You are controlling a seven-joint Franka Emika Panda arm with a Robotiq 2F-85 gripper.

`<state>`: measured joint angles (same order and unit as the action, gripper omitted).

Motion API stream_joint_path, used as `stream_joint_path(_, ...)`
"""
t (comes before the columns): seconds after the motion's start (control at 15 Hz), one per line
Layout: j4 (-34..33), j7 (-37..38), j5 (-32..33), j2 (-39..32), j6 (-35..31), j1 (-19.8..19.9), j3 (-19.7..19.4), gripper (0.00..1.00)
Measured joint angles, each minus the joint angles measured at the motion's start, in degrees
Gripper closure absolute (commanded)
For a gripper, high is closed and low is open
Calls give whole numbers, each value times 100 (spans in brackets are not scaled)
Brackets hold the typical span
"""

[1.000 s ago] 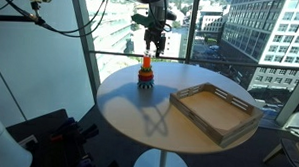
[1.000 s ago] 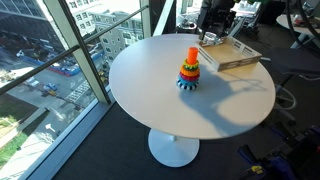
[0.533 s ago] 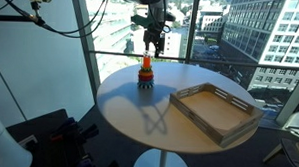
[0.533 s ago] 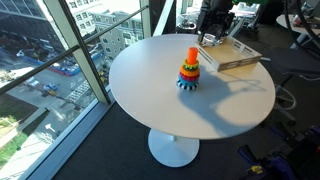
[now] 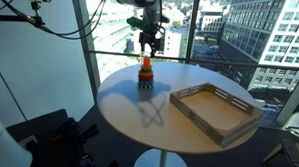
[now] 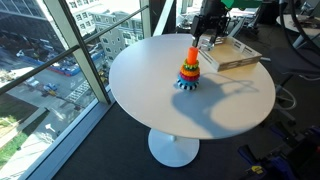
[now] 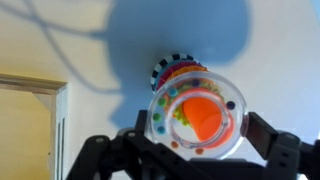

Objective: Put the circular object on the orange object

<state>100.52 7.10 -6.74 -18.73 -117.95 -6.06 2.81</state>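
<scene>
Holding circular obj [image 7: 236, 128] in gripper [image 7: 195, 138], not yet centred over orange obj [image 7: 203, 116].

This looks like an upper floor of an office tower, fitted out as a robotics lab. Floor-to-ceiling windows [image 5: 111, 37] with dark frames run along the far side, and glass office blocks [image 5: 281, 38] stand beyond them. In an exterior view a street [image 6: 40, 85] lies far below. A round white table [image 5: 128, 118] on a single pedestal [image 6: 172, 148] stands on a dark floor [image 6: 80, 150]. A robot arm [image 5: 142, 1] hangs over the table, black cables [image 5: 51, 25] loop overhead at the left, and dark equipment [image 5: 57, 140] crowds the near left corner.
</scene>
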Motion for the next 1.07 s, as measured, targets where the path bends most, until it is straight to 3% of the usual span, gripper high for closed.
stream_joint_path(0.53, -20, 72, 223, -96, -417, -85, 2, 30)
stream_joint_path(1.07, -119, 72, 223, -171, -415, -128, 65, 30)
